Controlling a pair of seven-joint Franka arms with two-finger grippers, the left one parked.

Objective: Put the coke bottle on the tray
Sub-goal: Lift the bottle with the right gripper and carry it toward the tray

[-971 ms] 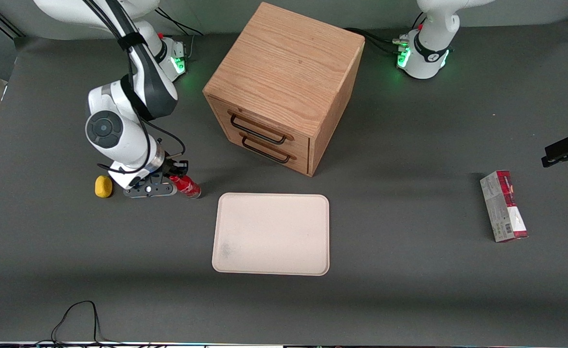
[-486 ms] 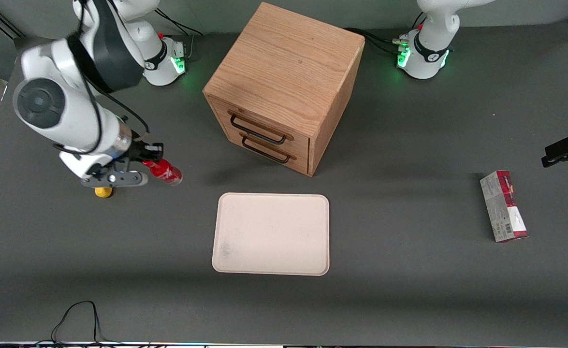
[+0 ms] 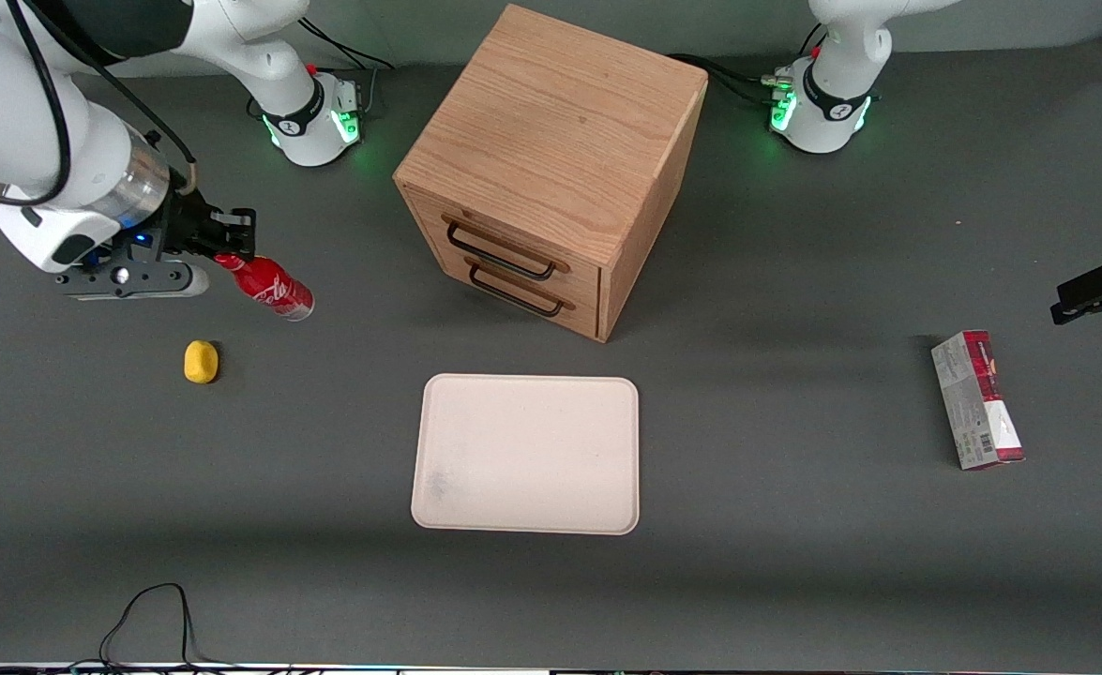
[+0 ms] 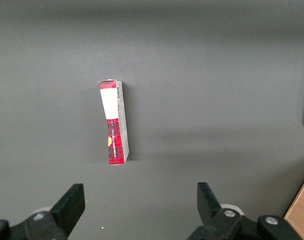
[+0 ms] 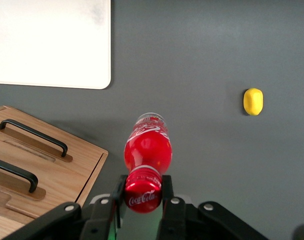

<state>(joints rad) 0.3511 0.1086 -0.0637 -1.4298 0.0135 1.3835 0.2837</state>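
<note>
My gripper [image 3: 228,254] is shut on the red cap of the coke bottle [image 3: 271,290] and holds it high above the table, toward the working arm's end. The bottle hangs tilted, its body with white lettering pointing down toward the tray. In the right wrist view the gripper [image 5: 143,192] clamps the cap, and the bottle [image 5: 148,147] hangs over bare table. The cream tray [image 3: 527,454] lies flat on the table, nearer the front camera than the wooden cabinet; its corner shows in the right wrist view [image 5: 52,42].
A wooden two-drawer cabinet [image 3: 551,169] stands near the table's middle; its drawer fronts show in the right wrist view [image 5: 32,165]. A small yellow object [image 3: 200,362] lies on the table below the gripper. A red-and-grey carton [image 3: 976,399] lies toward the parked arm's end.
My gripper has lifted the coke bottle off the table, rising and moving away from the tray toward the working arm's end. The yellow object is now uncovered.
</note>
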